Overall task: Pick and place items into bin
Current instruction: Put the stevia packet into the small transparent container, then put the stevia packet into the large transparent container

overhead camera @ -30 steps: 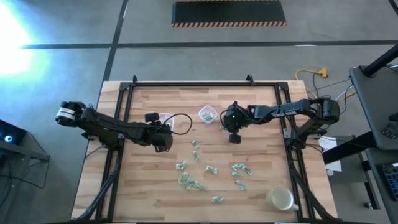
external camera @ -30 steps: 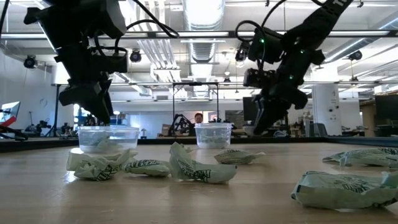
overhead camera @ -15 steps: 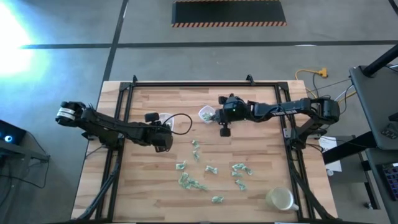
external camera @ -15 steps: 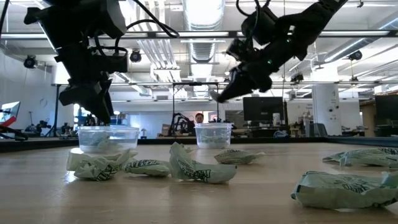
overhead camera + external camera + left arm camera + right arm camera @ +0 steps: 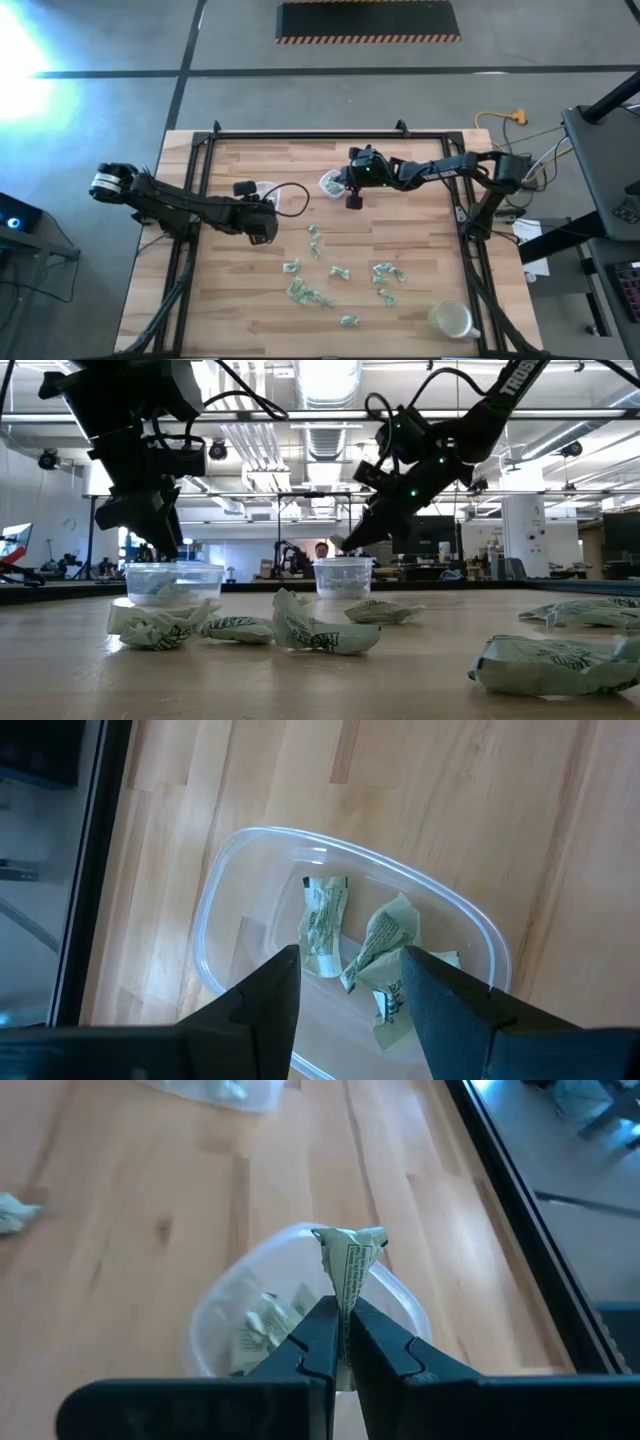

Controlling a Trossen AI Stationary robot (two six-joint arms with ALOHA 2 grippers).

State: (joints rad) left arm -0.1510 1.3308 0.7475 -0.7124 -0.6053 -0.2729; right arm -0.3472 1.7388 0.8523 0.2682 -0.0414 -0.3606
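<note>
my right gripper (image 5: 340, 1330) jaws pinched on wrapped piece (image 5: 349, 1260) above small clear bin (image 5: 225, 1315). left gripper (image 5: 345, 995) jaws spread, empty, over other bin (image 5: 225, 910), maybe just hovering. more pieces (image 5: 335, 280) scattered on bench (image 5: 420, 220).

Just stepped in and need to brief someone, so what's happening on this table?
The robot is sorting small green-and-white wrapped pieces into clear containers. The right pincer is shut on one wrapped piece and holds it above a clear container that already has some inside. The left pincer hangs open over another container holding a few pieces. More loose pieces lie on the wooden table.
</note>
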